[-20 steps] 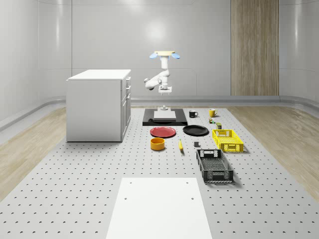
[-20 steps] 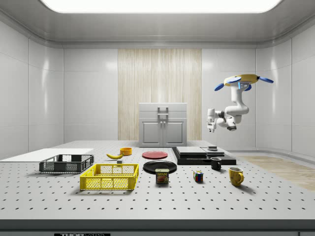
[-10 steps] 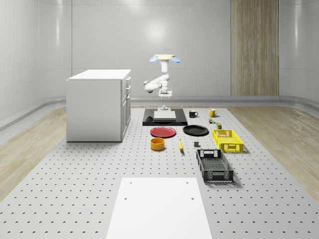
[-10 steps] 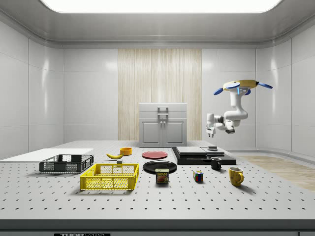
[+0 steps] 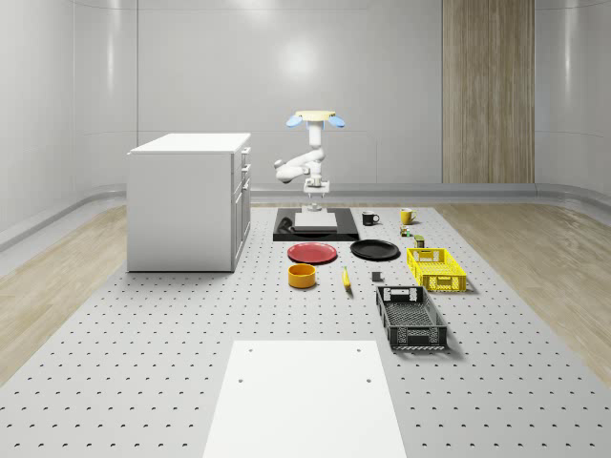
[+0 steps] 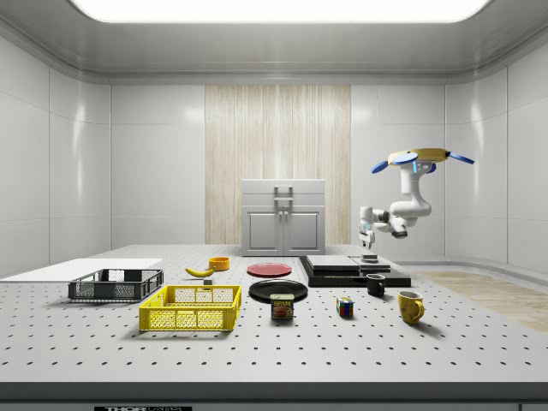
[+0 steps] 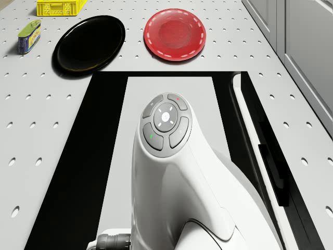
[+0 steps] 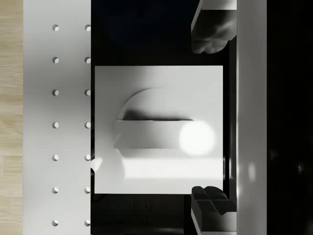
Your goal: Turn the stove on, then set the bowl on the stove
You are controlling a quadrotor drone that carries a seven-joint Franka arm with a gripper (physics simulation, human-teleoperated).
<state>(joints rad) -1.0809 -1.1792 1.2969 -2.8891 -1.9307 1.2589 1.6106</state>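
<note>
Gripper (image 6: 368, 250), fingers (image 8: 210, 29) spread apart and grasping nothing, hangs just above the white square switch (image 8: 159, 129) at the far end of the flat black stove (image 5: 284, 229), the drone (image 5: 316, 118) hovering above, while the squat orange bowl (image 5: 303, 276) sits at the stove's 6 o'clock, beyond the red plate (image 5: 313, 253).

The room was brightly and evenly lit by a ceiling light panel (image 6: 278, 8), which left soft glare on the glossy walls. Shadows under objects on the table (image 5: 143, 324) were faint. In the wrist view, a round highlight shone on a white square block (image 8: 146, 171), and the black stove surface (image 8: 146, 29) looked very dark.
</note>
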